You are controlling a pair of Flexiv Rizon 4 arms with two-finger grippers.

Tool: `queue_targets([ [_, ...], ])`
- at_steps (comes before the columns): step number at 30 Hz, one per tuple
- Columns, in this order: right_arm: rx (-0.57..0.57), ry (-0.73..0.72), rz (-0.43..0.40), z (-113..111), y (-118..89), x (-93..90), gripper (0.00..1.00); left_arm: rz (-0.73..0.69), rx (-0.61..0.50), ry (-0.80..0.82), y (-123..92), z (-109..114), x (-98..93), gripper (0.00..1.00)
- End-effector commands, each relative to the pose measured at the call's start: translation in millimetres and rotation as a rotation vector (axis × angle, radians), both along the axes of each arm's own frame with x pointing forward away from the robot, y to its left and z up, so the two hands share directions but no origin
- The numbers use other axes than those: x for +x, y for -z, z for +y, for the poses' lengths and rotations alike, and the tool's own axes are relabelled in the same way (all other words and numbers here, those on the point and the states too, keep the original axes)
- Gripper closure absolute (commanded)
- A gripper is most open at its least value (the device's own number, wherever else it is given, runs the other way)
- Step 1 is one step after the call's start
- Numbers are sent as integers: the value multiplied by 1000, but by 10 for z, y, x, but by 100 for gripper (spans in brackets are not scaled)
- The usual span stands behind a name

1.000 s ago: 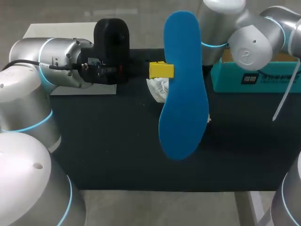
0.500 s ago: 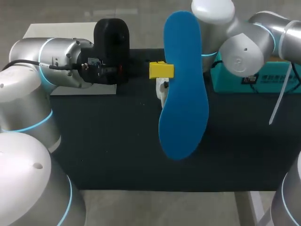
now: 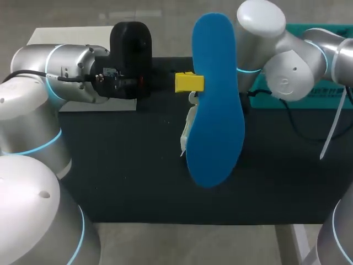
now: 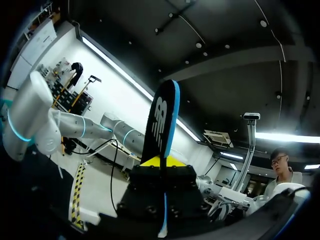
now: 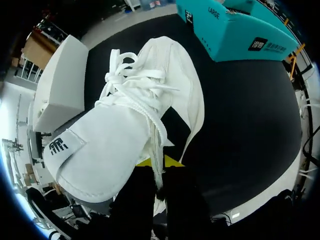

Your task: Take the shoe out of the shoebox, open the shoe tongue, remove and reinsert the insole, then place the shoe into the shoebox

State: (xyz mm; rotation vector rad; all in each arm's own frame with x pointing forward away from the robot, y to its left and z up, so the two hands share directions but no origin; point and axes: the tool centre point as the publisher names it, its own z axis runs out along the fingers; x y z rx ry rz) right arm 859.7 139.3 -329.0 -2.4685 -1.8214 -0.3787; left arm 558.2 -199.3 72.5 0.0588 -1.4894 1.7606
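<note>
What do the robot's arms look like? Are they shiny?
Yes! The left arm and right arm are fat, round silver tubes with glowing light-blue rings at the joints. Thin black cables run along them. The left gripper has a chunky black body, and its fingers end in bright yellow tips, like the right gripper.

Flat black mat (image 3: 127, 176), white block (image 3: 47, 36) at its far-left corner
</note>
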Motion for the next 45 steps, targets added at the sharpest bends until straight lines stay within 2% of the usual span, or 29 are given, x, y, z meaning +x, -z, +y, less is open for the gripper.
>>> queue_targets([
  [1, 20, -42, -10, -83, 20, 23, 100, 0, -2, 2, 6, -9, 6, 100],
  [5, 47, -232, -44, -91, 44, 97, 100, 0, -2, 2, 6, -9, 6, 100],
  [11, 20, -342, -18, -97, 38, 104, 100, 0, -2, 2, 6, -9, 6, 100],
  [17, 8, -362, 0, -101, 99, 122, 100, 0, -2, 2, 6, -9, 6, 100],
  [31, 39, -402, 26, -42, 313, 217, 100, 0, -2, 2, 6, -9, 6, 100],
  [39, 74, -385, 58, -28, 453, 211, 100, 0, -2, 2, 6, -9, 6, 100],
  [40, 80, -381, 63, -30, 458, 204, 67, 0, -2, 2, 6, -9, 6, 100],
  [41, 83, -383, 70, -31, 455, 198, 3, 0, -2, 2, 6, -9, 6, 100],
  [42, 83, -380, 71, -33, 439, 182, 0, 0, -2, 2, 6, -9, 6, 100],
  [45, 79, -374, 65, -31, 336, 124, 0, 0, -2, 2, 6, -9, 6, 100],
])
